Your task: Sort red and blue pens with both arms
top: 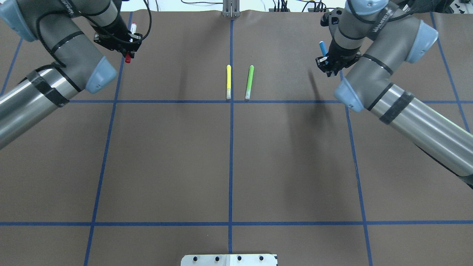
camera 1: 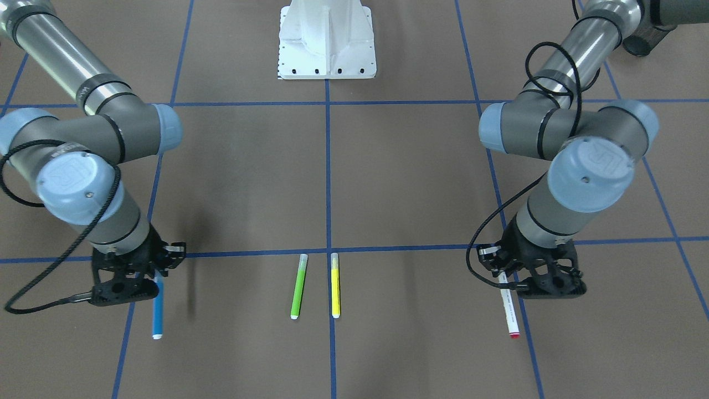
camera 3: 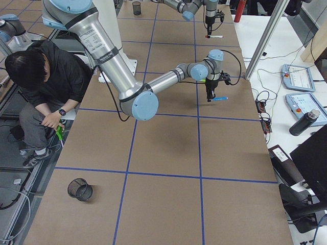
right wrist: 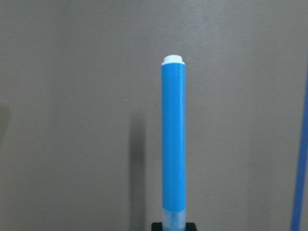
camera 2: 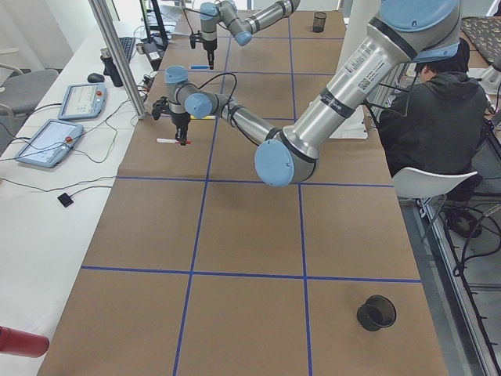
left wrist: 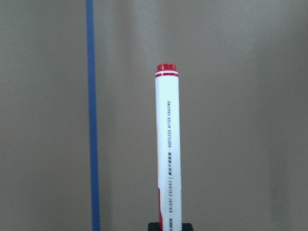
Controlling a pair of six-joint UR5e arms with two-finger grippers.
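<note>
My left gripper (camera 1: 501,274) is shut on the red pen (camera 1: 508,307), a white barrel with red ends, held level above the brown paper at the far left of the table. The left wrist view shows the red pen (left wrist: 168,144) pointing straight out from the jaws. My right gripper (camera 1: 155,271) is shut on the blue pen (camera 1: 158,310) at the far right, also level and clear of the surface. Its shadow falls to one side of the blue pen (right wrist: 173,134) in the right wrist view. From overhead, the left gripper (top: 125,42) and right gripper (top: 327,61) sit at opposite far corners.
A lime-green marker (camera 1: 298,286) and a yellow marker (camera 1: 334,285) lie side by side at the centre line. The white pedestal (camera 1: 327,39) stands at the robot's side. A black mesh cup (camera 2: 376,312) sits at the table's left end. A seated person (camera 2: 427,117) is beside the table.
</note>
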